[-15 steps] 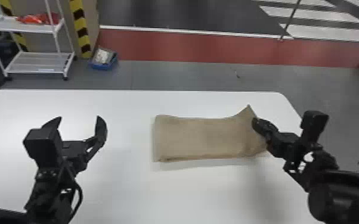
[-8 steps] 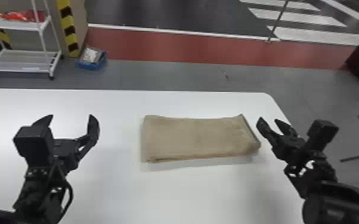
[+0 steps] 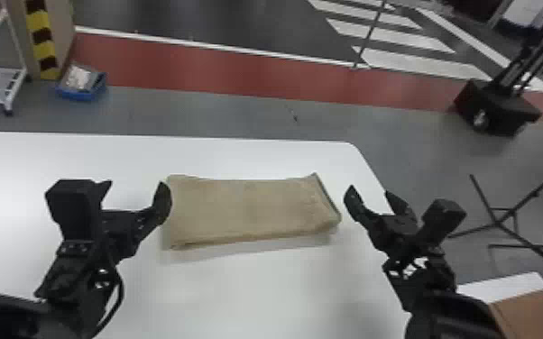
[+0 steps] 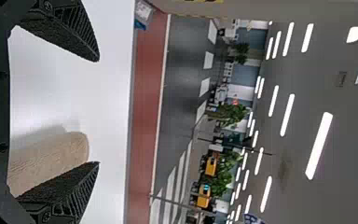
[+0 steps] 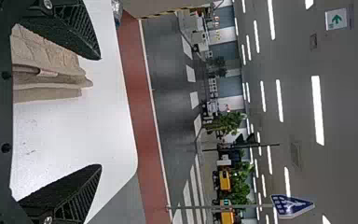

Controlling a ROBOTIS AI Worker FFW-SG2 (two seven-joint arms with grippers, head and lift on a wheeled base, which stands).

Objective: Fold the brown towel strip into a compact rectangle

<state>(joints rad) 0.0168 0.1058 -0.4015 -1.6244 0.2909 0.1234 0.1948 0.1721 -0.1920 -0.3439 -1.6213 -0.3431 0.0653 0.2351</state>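
Since the brown towel lies flat in a long folded strip on the white table, the task looks part done, I'd say between folds. Layers show stacked at its right end, edges not quite lined up, and the far corner there sticks up slightly.

Left gripper: fingers wide apart, just beside the towel's left end. One finger overlaps the towel in the left wrist view; can't tell if it touches. Nothing clamped.

Right gripper: fingers apart too, a little off the right end, near the table's right edge. Holding nothing.

Shape is still too long to call compact, so at least one more fold seems due, probably one end brought over onto the other. Next move likely calls for a gripper to come down low at an end, get a finger under every layer, close, then lift and carry across. Squaring up the right end first would help. Risk: pinching just the top layer, which would open the stack, or dragging the whole towel along the table.
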